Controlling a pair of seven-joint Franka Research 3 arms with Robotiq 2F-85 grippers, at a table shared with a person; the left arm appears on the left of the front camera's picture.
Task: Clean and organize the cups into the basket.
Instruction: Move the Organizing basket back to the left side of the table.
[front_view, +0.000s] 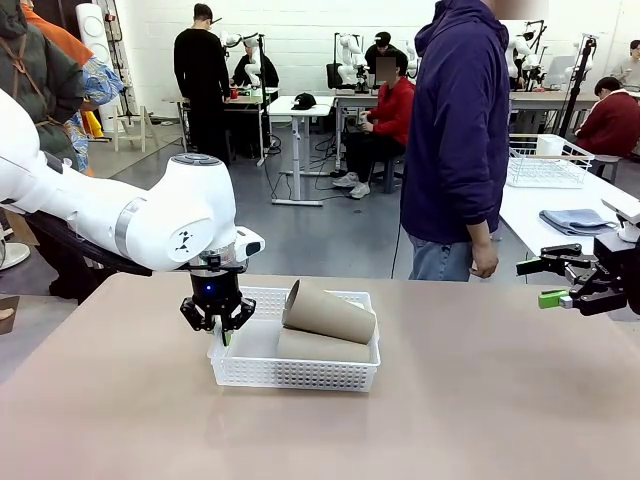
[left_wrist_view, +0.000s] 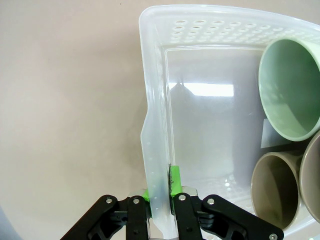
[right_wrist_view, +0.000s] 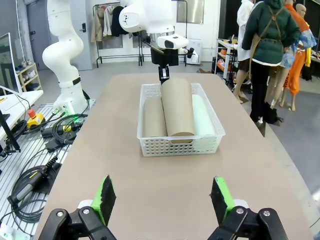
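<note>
Basket: a white lattice basket (front_view: 300, 372) sits on the tan worktop (front_view: 480, 400), near the middle, towards the robot's left.
Cups: all three cups lie on their sides inside the basket. One tan cup (right_wrist_view: 178, 106) rests on top, propped across the other tan cup (right_wrist_view: 154, 119) and the mint green cup (right_wrist_view: 205, 117), probably because the three do not lie flat side by side.
Left gripper (front_view: 217, 318): its jaws are closed on the basket's end wall, one green pad (left_wrist_view: 175, 181) inside and one outside, a hold that suits sliding or steadying the basket.
Right gripper (right_wrist_view: 162, 200): jaws wide apart and holding nothing, well back from the basket, facing it along the worktop.
Person (front_view: 460, 130): stands at the far side, hands away from the basket.
Progress: the cups appear gathered; straightening seems left.
</note>
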